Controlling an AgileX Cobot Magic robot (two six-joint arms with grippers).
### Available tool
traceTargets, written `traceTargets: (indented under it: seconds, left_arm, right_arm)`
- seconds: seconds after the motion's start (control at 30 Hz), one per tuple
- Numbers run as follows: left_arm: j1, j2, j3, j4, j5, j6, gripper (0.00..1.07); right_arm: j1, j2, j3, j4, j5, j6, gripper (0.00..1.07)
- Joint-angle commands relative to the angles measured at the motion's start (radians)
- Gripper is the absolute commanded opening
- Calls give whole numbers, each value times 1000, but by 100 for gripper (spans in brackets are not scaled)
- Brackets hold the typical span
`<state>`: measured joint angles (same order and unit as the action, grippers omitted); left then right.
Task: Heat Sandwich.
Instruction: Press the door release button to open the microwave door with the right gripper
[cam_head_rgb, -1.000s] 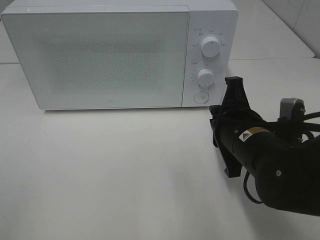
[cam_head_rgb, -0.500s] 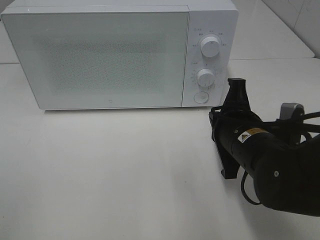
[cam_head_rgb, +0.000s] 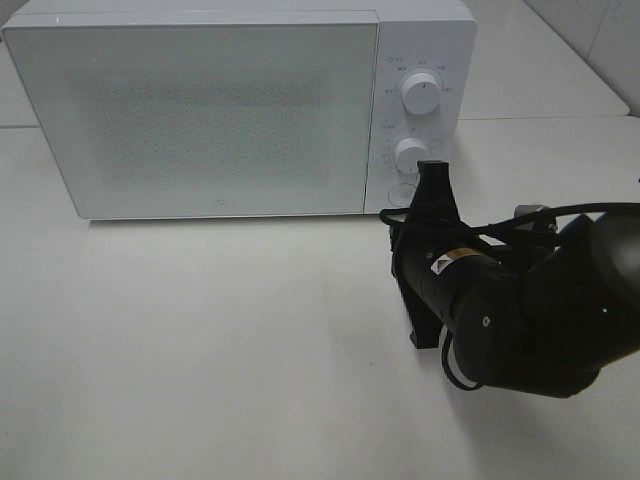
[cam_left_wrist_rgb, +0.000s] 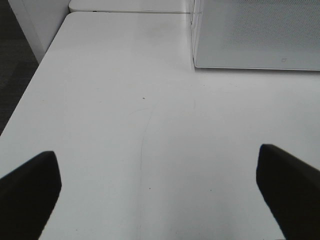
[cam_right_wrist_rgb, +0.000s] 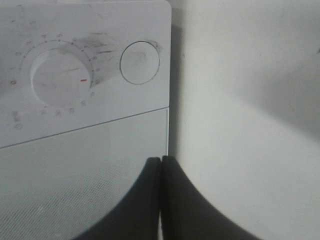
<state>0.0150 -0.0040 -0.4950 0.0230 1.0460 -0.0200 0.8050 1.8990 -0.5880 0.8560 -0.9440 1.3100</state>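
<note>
Right gripper (cam_right_wrist_rgb: 160, 165), jaws pressed shut on nothing, points at the microwave (cam_head_rgb: 200, 110) front, near its round button (cam_right_wrist_rgb: 140, 62). Left gripper (cam_left_wrist_rgb: 156, 152) hangs wide open over the table (cam_left_wrist_rgb: 125, 100). Door closed, sandwich out of sight.

Right gripper (cam_right_wrist_rgb: 160, 166) seen w/ jaws pressed together, at microwave (cam_right_wrist_rgb: 60, 170) door edge; dial (cam_right_wrist_rgb: 57, 80) & round btn (cam_right_wrist_rgb: 140, 62) shown beyond.
</note>
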Motion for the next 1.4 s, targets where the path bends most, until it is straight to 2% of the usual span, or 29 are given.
traceTargets:
  seconds: [0.03, 0.3, 0.6, 0.9, 1.4]
  left_arm:
    - [3, -18, 2, -2, -9, 0, 100]
    - [3, -18, 2, -2, -9, 0, 100]
    - [3, -18, 2, -2, -9, 0, 100]
    - [3, -18, 2, -2, -9, 0, 100]
    - [3, -18, 2, -2, -9, 0, 100]
  right_arm:
    - [-20, 6, -21, -22, 17, 0, 0]
    - [-110, 38, -87, -47, 60, -45, 0]
    - [-155, 111, -166, -113, 66, -24, 0]
    - [-189, 173, -245, -118, 74, -19, 0]
    - [-222, 188, -261, -110, 94, -28, 0]
